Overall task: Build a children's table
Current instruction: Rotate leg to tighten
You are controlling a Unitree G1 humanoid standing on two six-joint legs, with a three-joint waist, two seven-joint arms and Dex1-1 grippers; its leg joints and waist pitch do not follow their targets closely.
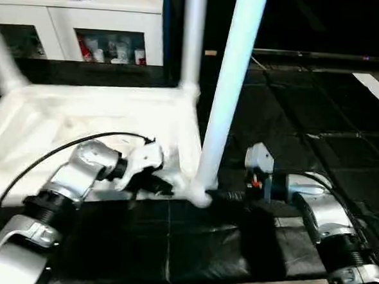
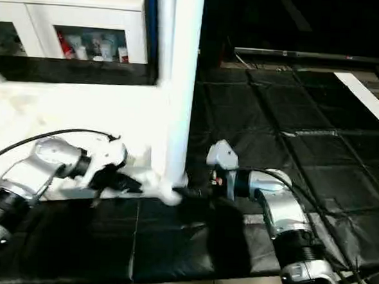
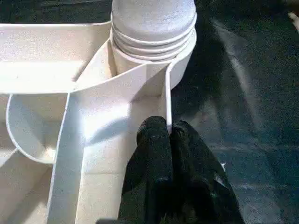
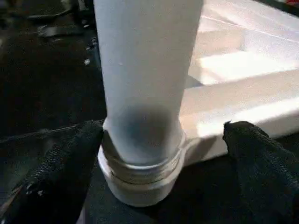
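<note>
Silver forearms frame the shot, and both are working the near corner of the children's table (image 1: 81,119), which lies upside down on the black-covered work table (image 1: 305,142) so its corner sockets face up to take legs. Left tool (image 3: 167,137) has its black fingers pinched together right on the thin side wall of the top, gripping the rim, most likely to steady the top while a leg goes in. That leg (image 1: 228,93) stands seated in the near corner socket, leaning a touch. Right tool (image 4: 163,154) is spread wide, one finger either side of the leg's base, clamping nothing. Another leg (image 1: 192,39) already stands at the far corner. Behind, a white glass-door cabinet (image 1: 106,27).
</note>
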